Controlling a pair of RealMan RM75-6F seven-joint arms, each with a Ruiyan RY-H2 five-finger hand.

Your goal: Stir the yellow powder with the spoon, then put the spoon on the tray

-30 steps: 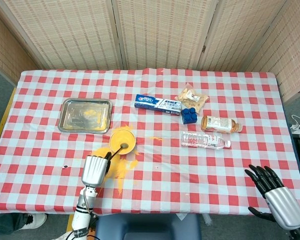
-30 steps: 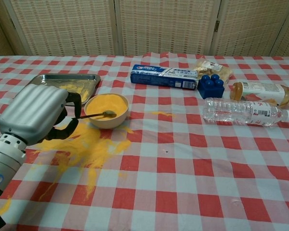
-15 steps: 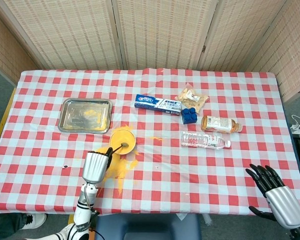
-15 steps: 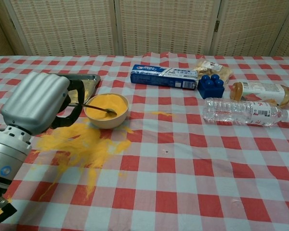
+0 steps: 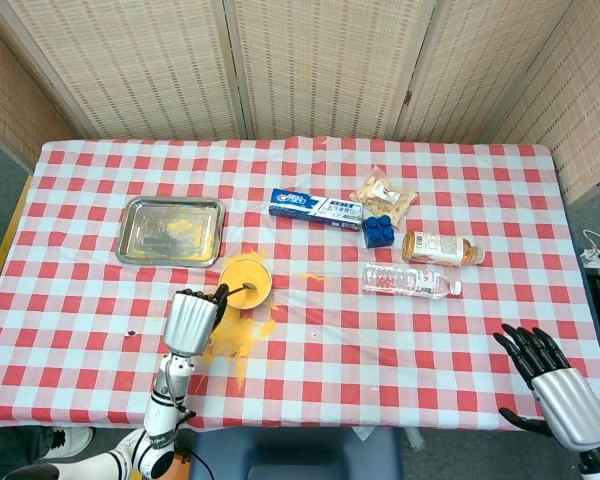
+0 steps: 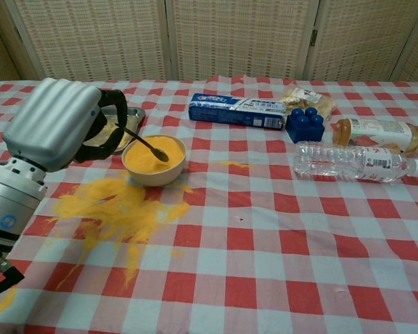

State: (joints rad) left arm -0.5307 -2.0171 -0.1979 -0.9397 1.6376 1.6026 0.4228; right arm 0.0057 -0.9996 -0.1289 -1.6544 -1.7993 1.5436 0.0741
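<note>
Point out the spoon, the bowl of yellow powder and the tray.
spoon [image 6: 153,149]: chest view, on its bowl end over the powder.
bowl of yellow powder [image 6: 154,172]: chest view, on its near outer wall.
tray [image 5: 170,230]: head view, on its flat bottom.

The left robot hand [image 6: 56,122] has risen, tilting the spoon [image 6: 148,147] steeper over the bowl [image 6: 153,161].

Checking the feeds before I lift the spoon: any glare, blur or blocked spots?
Head view: even light, sharp, slight sheen on the tray. Chest view: the left hand looms large and hides most of the tray; the spoon and bowl stay sharp.
</note>
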